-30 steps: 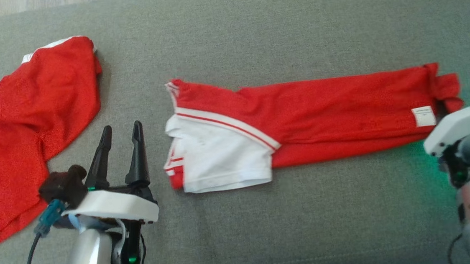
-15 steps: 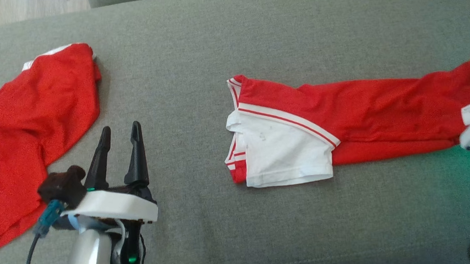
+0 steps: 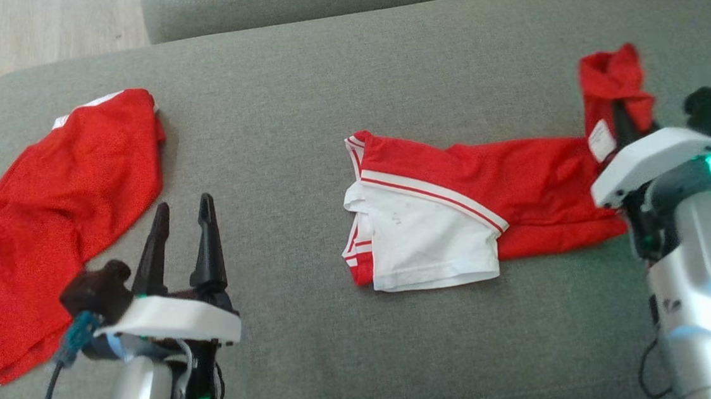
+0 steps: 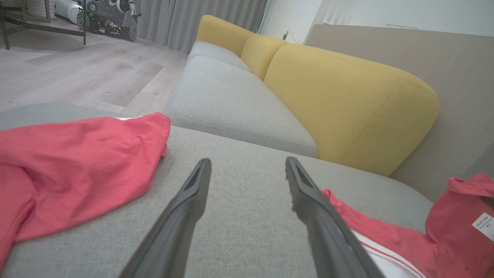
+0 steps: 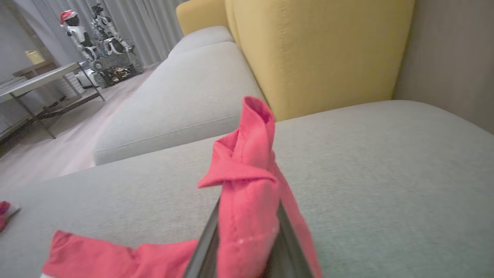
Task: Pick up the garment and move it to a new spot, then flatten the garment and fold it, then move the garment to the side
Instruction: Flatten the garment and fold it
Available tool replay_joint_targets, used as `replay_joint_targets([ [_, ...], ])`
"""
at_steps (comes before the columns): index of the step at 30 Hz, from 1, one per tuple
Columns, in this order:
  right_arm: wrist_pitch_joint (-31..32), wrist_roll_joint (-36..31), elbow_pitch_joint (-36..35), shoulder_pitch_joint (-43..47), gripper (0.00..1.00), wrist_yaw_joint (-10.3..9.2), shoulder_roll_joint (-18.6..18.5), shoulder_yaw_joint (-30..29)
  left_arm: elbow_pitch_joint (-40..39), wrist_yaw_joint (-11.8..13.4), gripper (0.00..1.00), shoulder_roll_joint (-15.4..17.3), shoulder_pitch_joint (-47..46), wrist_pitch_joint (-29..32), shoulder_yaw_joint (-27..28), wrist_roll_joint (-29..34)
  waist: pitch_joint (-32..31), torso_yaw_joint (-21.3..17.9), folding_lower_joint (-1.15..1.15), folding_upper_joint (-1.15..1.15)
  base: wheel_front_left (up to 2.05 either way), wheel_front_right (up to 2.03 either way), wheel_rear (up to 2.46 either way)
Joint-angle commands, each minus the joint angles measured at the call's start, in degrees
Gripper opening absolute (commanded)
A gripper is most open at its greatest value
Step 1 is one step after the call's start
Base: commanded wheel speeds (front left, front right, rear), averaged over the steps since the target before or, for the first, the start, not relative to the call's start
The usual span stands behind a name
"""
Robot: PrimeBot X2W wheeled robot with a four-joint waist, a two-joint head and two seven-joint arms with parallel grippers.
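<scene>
We look down on a wide grey cushion point(image 3: 296, 90) that carries everything. Behind it, in the left wrist view, we see a second grey seat point(image 4: 231, 100) and a yellow backrest point(image 4: 339, 100). Wood floor point(image 3: 31, 34) shows at the upper left of the head view.

On the cushion's left part lies another red garment point(image 3: 58, 216), spread loose, w/ white trim at its far edge. It is well apart from the task garment and near the left arm.

The garment point(image 3: 457, 204), red w/ a white panel and red-white stripes, lies centre-right on the cushion. Its left part is flat on the fabric; its right end is lifted and bunched.

The right gripper point(image 5: 247, 216) is clamped on that raised end: in its wrist view the red cloth sits btw both fingers and rises above them, folded over. The left gripper point(image 3: 181, 207) has its fingers spread apart, w/ bare cushion showing btw them. It is btw the two red pieces and touches neither, as far as we see. Bare grey cushion runs from it to the white panel.

Far bg of the right wrist view: a low table point(image 5: 42, 77) and another robot point(image 5: 88, 34). A white label point(image 3: 601, 140) hangs on the garment's lifted end.
</scene>
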Motion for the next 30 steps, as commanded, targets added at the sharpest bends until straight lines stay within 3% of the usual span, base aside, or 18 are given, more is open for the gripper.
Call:
replay_joint_targets([
  [1,0.8,2.1,-3.4,0.6,0.0,0.11,0.9,3.8,-1.8,0.4,1.0,0.2,-0.6,-0.3,1.2,-0.4,-0.2,0.3,0.0,0.0,0.0,0.0,0.0],
  [11,0.9,17.2,-9.5,5.3,0.0,0.11,1.0,21.8,-1.8,0.6,1.0,0.2,-0.2,-0.3,0.5,-1.0,0.0,1.5,0.0,0.0,0.0,0.0,0.0],
  [23,-5.8,29.6,-1.7,3.4,0.0,0.11,1.0,36.8,-1.0,1.0,1.0,0.2,-0.6,-0.3,-0.5,-1.8,0.4,2.9,0.0,0.0,0.0,0.0,0.0],
  [24,-6.5,30.4,-1.0,2.9,0.06,0.11,1.0,37.8,-0.9,1.0,1.0,0.2,-0.6,-0.3,-0.5,-1.8,0.5,3.0,0.0,0.0,0.0,0.0,0.0],
  [25,-7.5,31.0,-0.4,2.4,0.44,0.11,1.0,38.7,-0.9,0.9,1.0,0.2,-0.6,-0.3,-0.5,-1.8,0.7,3.1,0.0,0.0,0.0,0.0,0.0],
  [26,-8.3,31.8,0.2,2.0,1.0,0.11,1.0,39.7,-0.8,0.9,1.0,0.2,-0.6,-0.3,-0.5,-1.8,0.8,3.2,0.0,0.0,0.0,0.0,0.0],
  [30,-10.8,34.5,1.6,0.6,1.0,0.11,1.0,42.8,-0.6,0.9,1.0,0.2,-0.8,-0.3,-0.8,-1.9,1.0,3.6,0.0,0.0,0.0,0.0,0.0],
])
